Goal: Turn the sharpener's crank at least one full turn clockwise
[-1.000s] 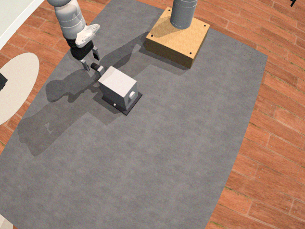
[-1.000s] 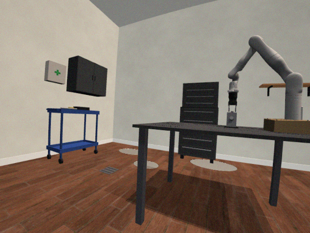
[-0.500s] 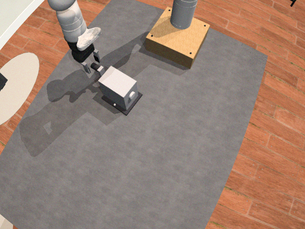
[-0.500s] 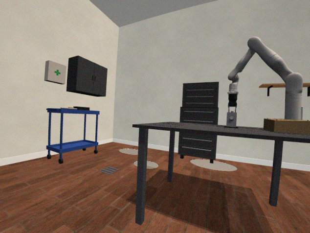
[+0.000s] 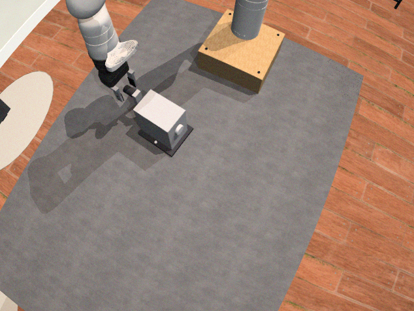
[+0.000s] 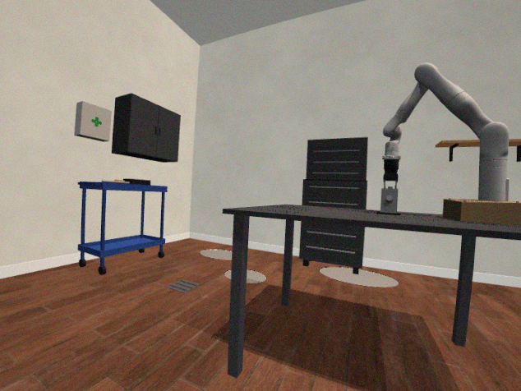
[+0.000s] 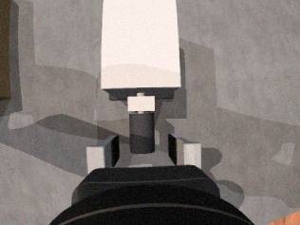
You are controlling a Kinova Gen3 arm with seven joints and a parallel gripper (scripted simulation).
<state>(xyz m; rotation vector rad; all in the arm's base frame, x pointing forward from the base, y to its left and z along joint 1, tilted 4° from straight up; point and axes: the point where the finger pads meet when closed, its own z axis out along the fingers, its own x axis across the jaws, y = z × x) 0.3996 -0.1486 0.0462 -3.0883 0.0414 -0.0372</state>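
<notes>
The sharpener (image 5: 160, 119) is a pale grey box on a dark base plate on the grey table top. Its crank sticks out of the far left side and ends in a dark cylindrical handle (image 5: 128, 89). In the wrist view the box (image 7: 140, 37) lies ahead and the dark handle (image 7: 141, 131) stands between my two fingertips. My gripper (image 5: 125, 88) is open, with one finger on each side of the handle and a gap on both sides. In the exterior view the gripper (image 6: 389, 185) hangs straight down over the sharpener (image 6: 389, 200).
The arm's wooden mounting block (image 5: 241, 55) stands at the back right of the table. A dark drawer cabinet (image 6: 335, 201) stands behind the table, and a blue cart (image 6: 122, 218) by the left wall.
</notes>
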